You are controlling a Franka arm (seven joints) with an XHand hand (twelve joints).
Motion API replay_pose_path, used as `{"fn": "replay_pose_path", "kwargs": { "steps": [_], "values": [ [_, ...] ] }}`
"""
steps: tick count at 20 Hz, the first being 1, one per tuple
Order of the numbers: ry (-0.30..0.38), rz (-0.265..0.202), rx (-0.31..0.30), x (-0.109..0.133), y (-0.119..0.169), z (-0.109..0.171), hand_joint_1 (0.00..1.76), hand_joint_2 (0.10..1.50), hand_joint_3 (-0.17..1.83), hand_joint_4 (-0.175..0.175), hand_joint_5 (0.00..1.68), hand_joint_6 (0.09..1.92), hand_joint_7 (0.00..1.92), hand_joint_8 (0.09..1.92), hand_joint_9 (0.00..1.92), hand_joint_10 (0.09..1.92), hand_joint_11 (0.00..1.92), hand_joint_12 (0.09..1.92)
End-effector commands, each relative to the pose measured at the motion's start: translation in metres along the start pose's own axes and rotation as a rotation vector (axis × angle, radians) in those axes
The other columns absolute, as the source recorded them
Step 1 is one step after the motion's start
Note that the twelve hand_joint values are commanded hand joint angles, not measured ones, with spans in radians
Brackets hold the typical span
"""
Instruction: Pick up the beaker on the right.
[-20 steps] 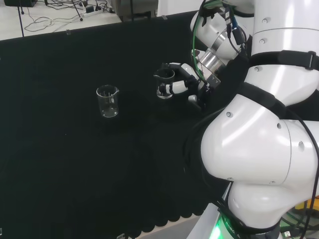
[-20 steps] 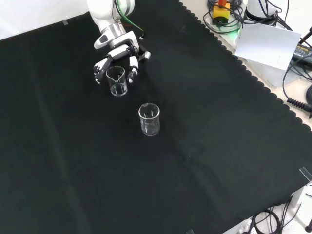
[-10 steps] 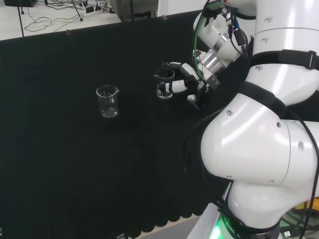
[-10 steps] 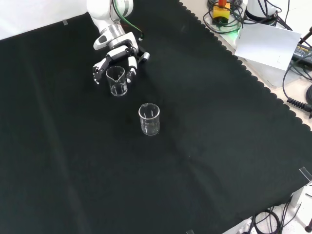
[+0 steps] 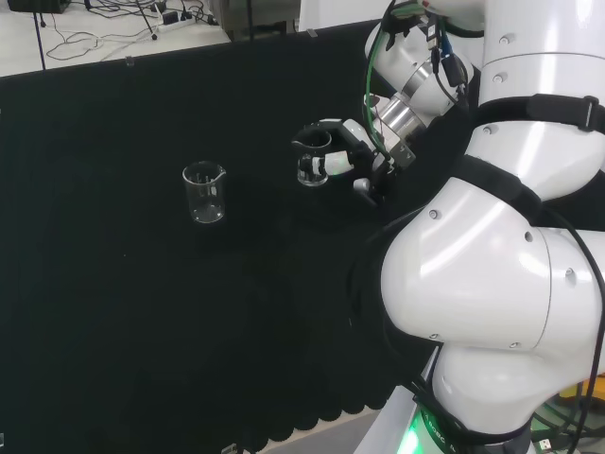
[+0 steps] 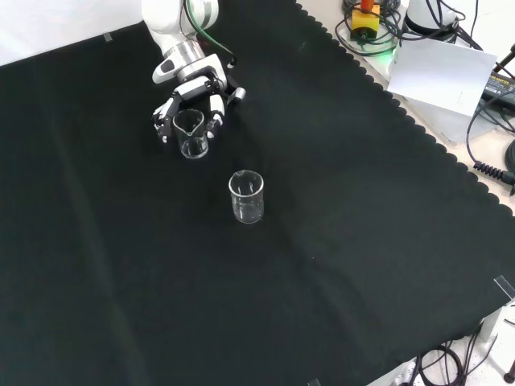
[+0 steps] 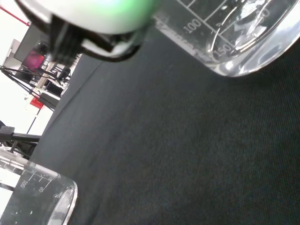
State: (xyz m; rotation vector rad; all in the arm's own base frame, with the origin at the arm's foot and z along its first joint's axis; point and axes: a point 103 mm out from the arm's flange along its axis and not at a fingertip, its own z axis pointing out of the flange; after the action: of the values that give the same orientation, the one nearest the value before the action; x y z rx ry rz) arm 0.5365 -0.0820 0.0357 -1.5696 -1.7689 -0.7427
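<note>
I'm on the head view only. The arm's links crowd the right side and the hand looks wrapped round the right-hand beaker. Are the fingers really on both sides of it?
Observer: Yes. In the front view the hand comes from the top and its fingers curl down either side of the beaker it is closing on.
Operator: Is the beaker off the cloth?
Observer: The wrist view shows no gap under its base, so it looks still on the cloth, though I can't be sure.
Operator: Is the other beaker near it?
Observer: In the front view the second beaker stands apart, nearer the camera and a little right, untouched.
</note>
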Motion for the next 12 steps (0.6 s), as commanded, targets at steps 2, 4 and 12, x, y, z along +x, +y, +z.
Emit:
{"fn": "replay_pose_path", "kwargs": {
  "steps": [2, 4, 12],
  "values": [
    [0.01, 0.001, -0.014, 0.003, 0.003, 0.002, 1.03, 0.56, 0.61, -0.019, 0.67, 0.71, 0.56, 0.64, 0.65, 0.53, 0.18, 1.33],
    [-0.001, 0.012, -0.045, 0.004, 0.004, 0.001, 1.04, 0.57, 0.62, -0.013, 0.73, 0.73, 0.6, 0.64, 0.67, 0.53, 0.2, 1.33],
    [-0.098, 0.011, -0.092, 0.023, 0.005, -0.018, 1.18, 0.65, 0.55, 0.073, 1.49, 0.2, 1.51, 0.24, 1.43, 0.21, 1.01, 0.96]
  ]
}}
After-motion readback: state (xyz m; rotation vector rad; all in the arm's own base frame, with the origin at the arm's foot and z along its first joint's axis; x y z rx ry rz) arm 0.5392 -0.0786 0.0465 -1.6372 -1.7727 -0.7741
